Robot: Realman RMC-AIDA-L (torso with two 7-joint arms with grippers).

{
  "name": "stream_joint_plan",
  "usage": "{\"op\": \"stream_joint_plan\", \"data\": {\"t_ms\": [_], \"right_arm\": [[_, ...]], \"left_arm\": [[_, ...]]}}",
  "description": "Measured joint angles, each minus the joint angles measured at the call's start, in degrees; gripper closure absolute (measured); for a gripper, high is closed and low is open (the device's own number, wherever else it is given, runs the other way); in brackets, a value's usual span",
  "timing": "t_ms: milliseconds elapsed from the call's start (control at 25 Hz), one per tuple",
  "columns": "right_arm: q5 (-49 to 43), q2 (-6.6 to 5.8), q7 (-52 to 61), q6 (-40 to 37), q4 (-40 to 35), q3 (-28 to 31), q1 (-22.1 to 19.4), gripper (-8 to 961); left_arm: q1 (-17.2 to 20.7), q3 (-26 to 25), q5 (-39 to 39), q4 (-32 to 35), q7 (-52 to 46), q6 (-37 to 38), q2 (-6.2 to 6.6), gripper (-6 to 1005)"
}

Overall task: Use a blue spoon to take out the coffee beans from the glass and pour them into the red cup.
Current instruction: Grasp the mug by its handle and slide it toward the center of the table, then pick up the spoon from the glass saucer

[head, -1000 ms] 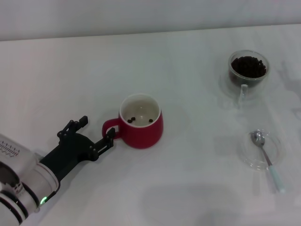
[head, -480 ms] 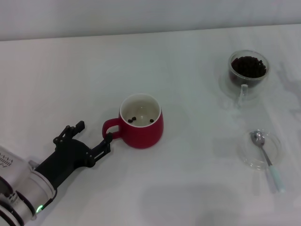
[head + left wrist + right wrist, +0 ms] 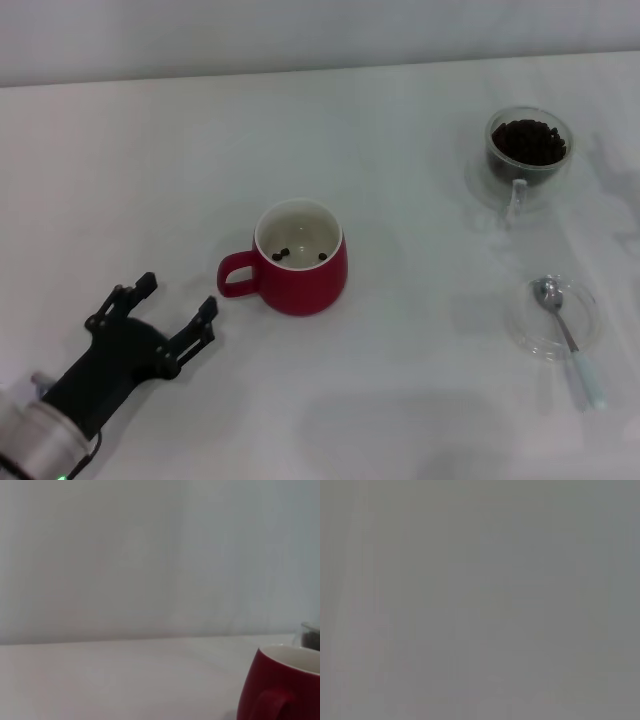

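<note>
The red cup [image 3: 300,262] stands mid-table with a few coffee beans [image 3: 282,253] inside; its handle points toward my left gripper. My left gripper [image 3: 175,305] is open and empty, a short way off the handle at the near left. The glass [image 3: 528,148] full of coffee beans [image 3: 528,140] stands at the far right. The blue spoon [image 3: 567,338] lies with its bowl on a clear saucer [image 3: 590,310] at the near right. The left wrist view shows the red cup [image 3: 280,685] and the glass's edge [image 3: 311,636]. My right gripper is out of view.
The white table [image 3: 150,160] runs back to a pale wall [image 3: 300,30]. The right wrist view shows only flat grey.
My left gripper has drawn back from the red cup's handle toward the near left, staying open. The cup, glass and spoon have not moved.
</note>
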Motion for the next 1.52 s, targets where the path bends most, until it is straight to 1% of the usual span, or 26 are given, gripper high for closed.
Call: {"op": "stream_joint_plan", "data": {"t_ms": [80,120,160,240,320,400,520,640,720,760,800,880,960,1040,1160,1240,1320,1440,1520], "right_arm": [[0.0,0.00,0.1,0.0,0.1,0.0,0.0,98],[-0.1,0.00,0.5,0.0,0.1,0.0,0.0,98],[-0.6,0.00,1.5,0.0,0.1,-0.1,0.0,98],[-3.6,-0.15,5.5,0.0,-0.8,-1.5,-0.4,99],[-8.1,-0.35,12.9,-0.2,-3.5,-4.2,-1.0,99],[-11.9,-0.45,21.6,-0.5,-7.8,-7.5,-1.4,100],[-17.0,-0.51,36.3,-0.2,-16.7,-14.7,-2.5,101],[-20.5,-0.54,49.1,0.3,-26.2,-21.9,-4.3,102],[-22.6,-0.54,55.4,0.6,-31.9,-25.3,-5.7,102],[-25.6,-0.51,61.3,0.9,-38.9,-27.9,-7.9,102],[-25.6,-0.51,61.3,0.9,-38.9,-27.9,-7.9,103],[-27.8,-0.43,64.8,0.7,-43.5,-28.6,-10.0,104],[-28.7,-0.30,66.3,0.0,-46.3,-28.7,-12.5,105],[-28.8,0.11,66.5,-1.2,-48.2,-28.4,-16.1,107],[-26.7,0.72,65.3,-3.3,-49.4,-28.4,-21.1,109],[-24.1,0.83,63.6,-4.9,-48.2,-28.7,-23.9,111],[-20.7,0.83,60.6,-6.5,-44.6,-28.5,-26.2,111],[-16.5,0.82,54.6,-8.5,-37.7,-28.0,-28.3,112],[-14.6,0.71,50.1,-10.7,-32.8,-27.8,-29.2,149]], "left_arm": [[1.8,-0.2,-0.1,0.5,0.0,-2.5,0.02,114],[3.7,-0.3,-0.3,1.2,0.0,-5.6,0.01,114],[3.7,-0.3,-0.3,1.2,0.0,-5.6,0.01,114],[5.5,-0.5,-1.2,1.6,0.0,-8.8,0.00,114],[7.1,-0.6,-3.1,2.3,0.0,-11.5,0.00,114],[8.7,-0.6,-6.3,3.0,0.0,-13.9,-0.05,114],[10.0,-0.5,-11.3,3.6,0.0,-15.1,-0.04,114],[10.2,-0.5,-15.2,4.5,-0.1,-15.2,-0.03,115],[9.8,-0.5,-17.7,4.8,-0.1,-14.7,-0.04,115],[9.4,-0.5,-19.1,4.8,-0.1,-14.5,-0.03,115],[9.1,-0.5,-20.4,4.8,-0.1,-14.3,-0.01,115],[8.4,-0.5,-22.5,4.8,-0.2,-14.3,0.01,115],[7.5,-0.5,-24.6,4.8,-0.2,-14.2,0.01,115],[6.6,-0.5,-26.6,4.8,-0.2,-14.0,0.02,116],[5.1,-0.5,-30.5,4.6,-0.2,-13.6,-0.01,117],[3.8,-0.6,-32.6,4.7,-0.2,-13.3,0.00,117],[2.5,-0.6,-34.7,4.8,-0.2,-12.7,0.10,118],[0.8,-0.5,-37.5,4.9,-0.2,-12.0,0.12,118],[-0.1,-0.6,-39.2,5.0,-0.2,-11.7,0.16,119]]}}
